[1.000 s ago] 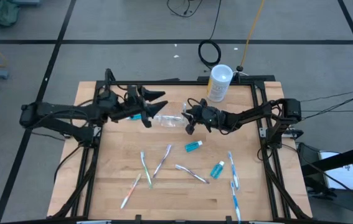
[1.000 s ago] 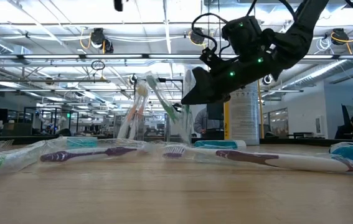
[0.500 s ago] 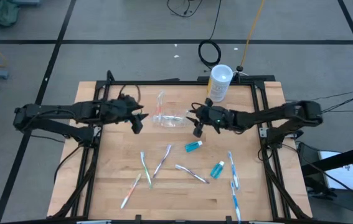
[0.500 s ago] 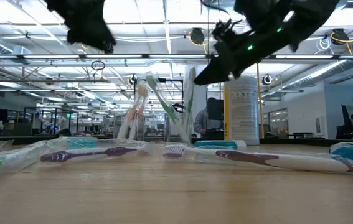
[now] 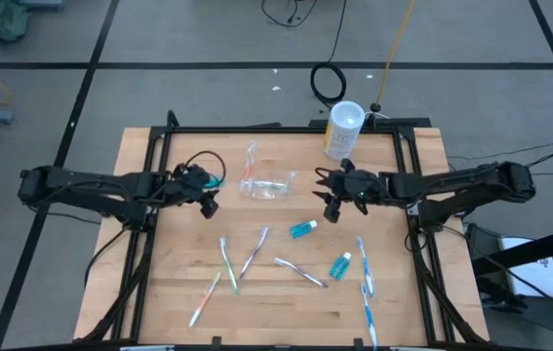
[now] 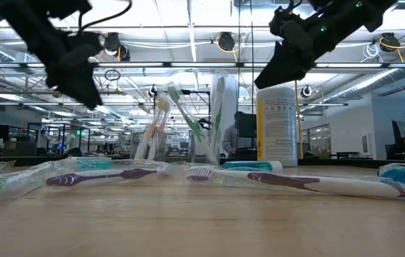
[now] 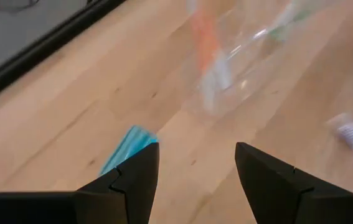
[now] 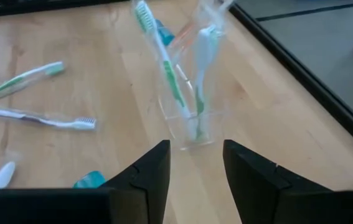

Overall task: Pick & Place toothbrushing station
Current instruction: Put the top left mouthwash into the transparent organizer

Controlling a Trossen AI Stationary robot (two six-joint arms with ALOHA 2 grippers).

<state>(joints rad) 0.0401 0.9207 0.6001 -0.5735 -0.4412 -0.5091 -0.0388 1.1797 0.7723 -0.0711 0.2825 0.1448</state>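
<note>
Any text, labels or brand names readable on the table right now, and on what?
No text can be read anywhere.
White canister: its label carries printed lines, too small and blurred to read.
Toothpaste tubes: no legible print.
Toothbrushes in the clear holder: no legible marking.

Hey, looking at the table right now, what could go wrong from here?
The clear holder stands upright with tall toothbrushes leaning out of it, so it looks top-heavy; a nudge from the right tool beside it might tip it. Loose toothbrushes and toothpaste tubes lie scattered across the table, so a sweeping arm could push them off.
</note>
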